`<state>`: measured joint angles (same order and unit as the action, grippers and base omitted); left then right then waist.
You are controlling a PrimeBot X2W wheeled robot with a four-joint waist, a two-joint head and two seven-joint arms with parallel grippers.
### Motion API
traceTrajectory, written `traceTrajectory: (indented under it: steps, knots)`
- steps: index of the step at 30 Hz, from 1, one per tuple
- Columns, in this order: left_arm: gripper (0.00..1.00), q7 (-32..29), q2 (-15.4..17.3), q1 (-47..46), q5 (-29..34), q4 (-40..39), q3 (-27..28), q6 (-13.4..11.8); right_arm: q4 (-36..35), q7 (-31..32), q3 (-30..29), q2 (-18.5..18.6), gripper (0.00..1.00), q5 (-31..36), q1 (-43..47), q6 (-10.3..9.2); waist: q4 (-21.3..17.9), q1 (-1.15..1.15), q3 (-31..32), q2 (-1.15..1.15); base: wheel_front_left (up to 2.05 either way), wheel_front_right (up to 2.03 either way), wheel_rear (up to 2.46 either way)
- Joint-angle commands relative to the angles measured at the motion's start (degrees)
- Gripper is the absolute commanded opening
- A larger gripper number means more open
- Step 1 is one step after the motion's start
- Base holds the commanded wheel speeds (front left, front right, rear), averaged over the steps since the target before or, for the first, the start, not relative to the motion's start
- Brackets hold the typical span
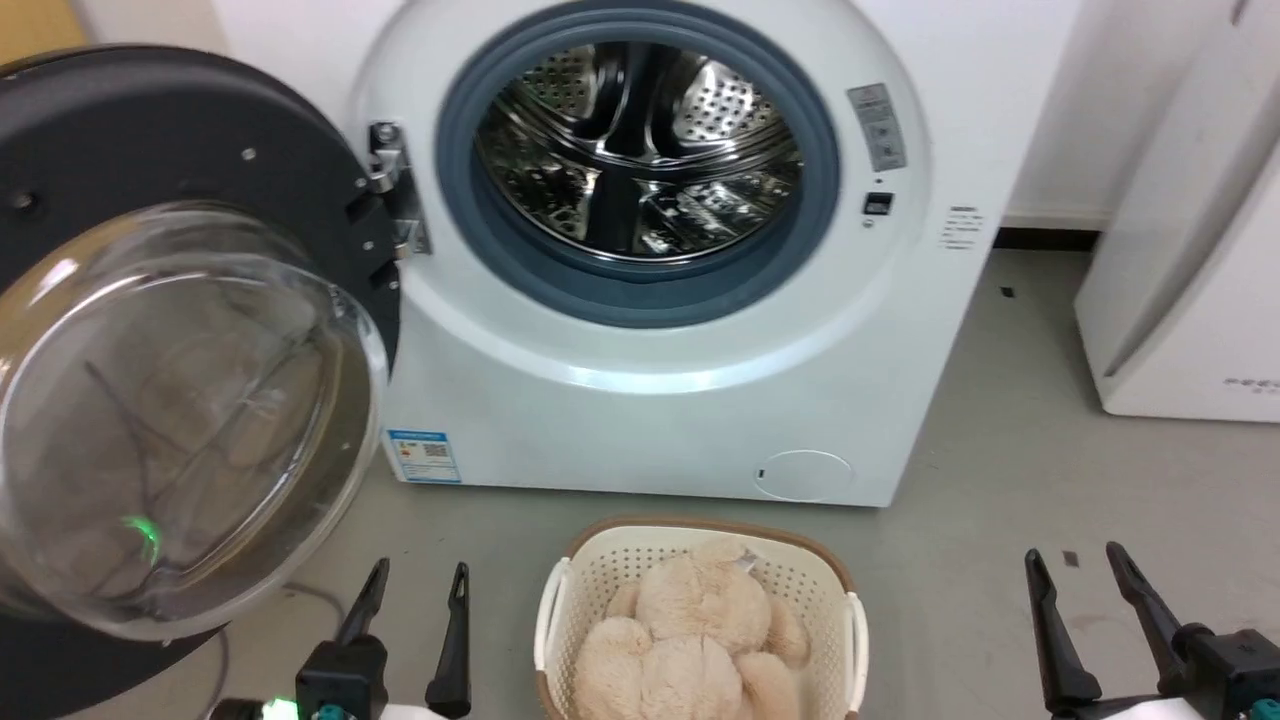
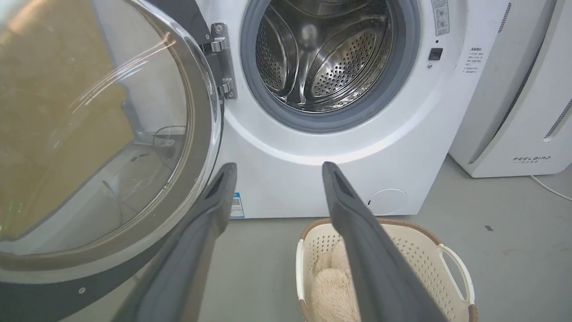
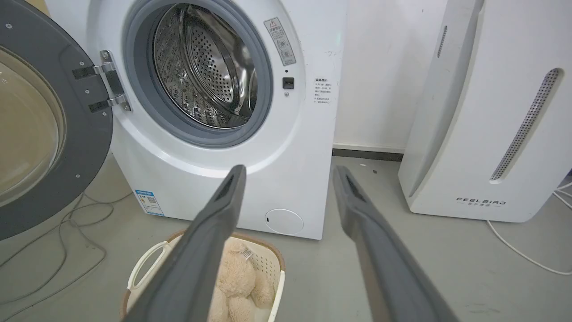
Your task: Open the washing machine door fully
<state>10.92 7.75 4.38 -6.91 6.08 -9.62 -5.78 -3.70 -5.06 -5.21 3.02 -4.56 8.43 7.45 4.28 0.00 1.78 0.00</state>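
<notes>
1. The washing machine door (image 1: 170, 380) stands swung out at the left of the frame, with its glass bowl turned to the camera. The hinge (image 1: 395, 190) on its right edge joins it to the washing machine (image 1: 640, 400).
2. The left gripper (image 1: 420, 570), at lower left, has its fingers apart and holds nothing. The door's lower rim lies just up-left of it and seems not to touch.
3. The right gripper (image 1: 1072, 552), at lower right, is also spread and empty. It is well apart from the door, beyond the basket (image 1: 600, 545).
4. I judge the left arm is the nearer one to push the door further out.
</notes>
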Motion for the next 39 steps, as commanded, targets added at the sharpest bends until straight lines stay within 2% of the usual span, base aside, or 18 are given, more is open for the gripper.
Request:
traceTrajectory:
  steps: [1,10,21,22,39]
  knots:
    - [1.00,-0.17,0.37,-1.00,0.32,-0.57,-0.14,0.20,-0.33,0.36,0.09,-0.14,1.00,0.38,0.97,0.03,-1.30,0.00,-0.10,0.00,0.00,0.00,0.00]
    - [1.00,-1.17,0.64,-0.95,-0.50,-0.72,-0.38,0.18,-0.30,0.49,0.66,-0.14,1.00,-0.42,1.45,0.03,-3.63,0.00,-0.13,0.00,0.00,0.00,0.00]
    - [1.00,-1.87,0.42,-0.39,-2.23,-0.21,-0.41,0.24,0.27,0.24,0.92,-0.14,1.00,-1.13,1.00,0.03,-3.58,0.00,-0.40,0.00,0.00,0.00,0.00]
    - [0.00,-1.85,0.31,-0.85,-2.32,-0.29,-0.55,0.26,0.16,0.41,0.86,0.01,0.00,-0.87,0.70,0.00,-3.58,0.00,-0.41,0.00,0.00,0.00,0.00]
    - [0.00,-3.00,-0.36,-1.31,-1.16,-1.02,0.76,0.97,0.64,1.02,1.43,-0.01,0.00,-0.24,-0.48,0.00,-3.67,0.00,-0.60,0.00,0.00,0.00,0.00]
